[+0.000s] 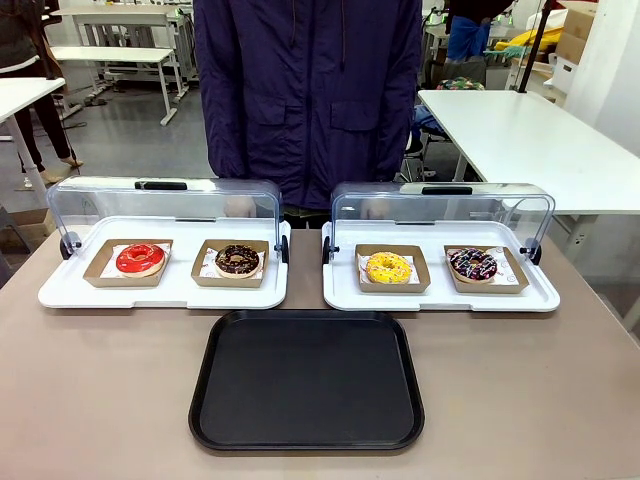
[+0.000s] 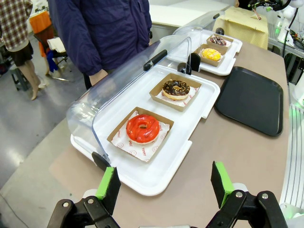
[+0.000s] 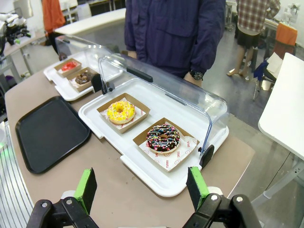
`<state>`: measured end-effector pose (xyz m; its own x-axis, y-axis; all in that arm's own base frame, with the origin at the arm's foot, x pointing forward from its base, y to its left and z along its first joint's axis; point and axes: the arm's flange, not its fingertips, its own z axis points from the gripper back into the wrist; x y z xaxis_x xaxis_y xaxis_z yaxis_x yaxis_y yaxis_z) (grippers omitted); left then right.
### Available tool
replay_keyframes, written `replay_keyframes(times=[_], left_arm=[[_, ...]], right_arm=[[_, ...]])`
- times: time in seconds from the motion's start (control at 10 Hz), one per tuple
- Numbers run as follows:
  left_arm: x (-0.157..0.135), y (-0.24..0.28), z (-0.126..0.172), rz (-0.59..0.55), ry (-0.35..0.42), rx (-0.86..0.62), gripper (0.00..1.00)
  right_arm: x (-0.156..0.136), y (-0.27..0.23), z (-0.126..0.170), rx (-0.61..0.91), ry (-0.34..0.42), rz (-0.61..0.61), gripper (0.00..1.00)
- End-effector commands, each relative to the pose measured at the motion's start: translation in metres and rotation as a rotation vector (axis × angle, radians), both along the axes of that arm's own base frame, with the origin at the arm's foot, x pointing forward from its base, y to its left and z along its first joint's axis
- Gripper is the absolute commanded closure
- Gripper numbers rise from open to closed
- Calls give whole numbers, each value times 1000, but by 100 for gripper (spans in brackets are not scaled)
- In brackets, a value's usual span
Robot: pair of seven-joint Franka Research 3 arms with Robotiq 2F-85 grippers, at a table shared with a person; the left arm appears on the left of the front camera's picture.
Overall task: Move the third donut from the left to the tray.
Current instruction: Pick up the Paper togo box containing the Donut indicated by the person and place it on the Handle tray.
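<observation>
The third donut from the left has yellow icing with sprinkles and sits in a brown cardboard holder on the right white display tray. I also see this yellow donut in the right wrist view and far off in the left wrist view. The black tray lies empty in front of both display trays, near the table's front edge. My left gripper hangs open above the table's left end. My right gripper hangs open above the right end. Neither holds anything.
A red-iced donut and a chocolate donut sit on the left display tray. Another chocolate donut with sprinkles sits right of the yellow one. Both clear lids are swung back. A person stands at the far side.
</observation>
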<state>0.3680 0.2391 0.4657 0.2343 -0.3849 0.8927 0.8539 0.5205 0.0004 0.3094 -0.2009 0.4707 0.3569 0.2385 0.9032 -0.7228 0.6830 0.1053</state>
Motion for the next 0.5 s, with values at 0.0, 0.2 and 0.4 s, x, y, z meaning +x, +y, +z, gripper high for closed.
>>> replay_keyframes(times=[0.0, 0.2, 0.4], left_arm=[[-2, 0, 0, -10, 0, 6, 0], [-2, 0, 0, -10, 0, 6, 0], [-2, 0, 0, -10, 0, 6, 0]], right_arm=[[3, -1, 0, 2, -34, 3, 0], [3, -1, 0, 2, -34, 3, 0], [3, -1, 0, 2, -34, 3, 0]])
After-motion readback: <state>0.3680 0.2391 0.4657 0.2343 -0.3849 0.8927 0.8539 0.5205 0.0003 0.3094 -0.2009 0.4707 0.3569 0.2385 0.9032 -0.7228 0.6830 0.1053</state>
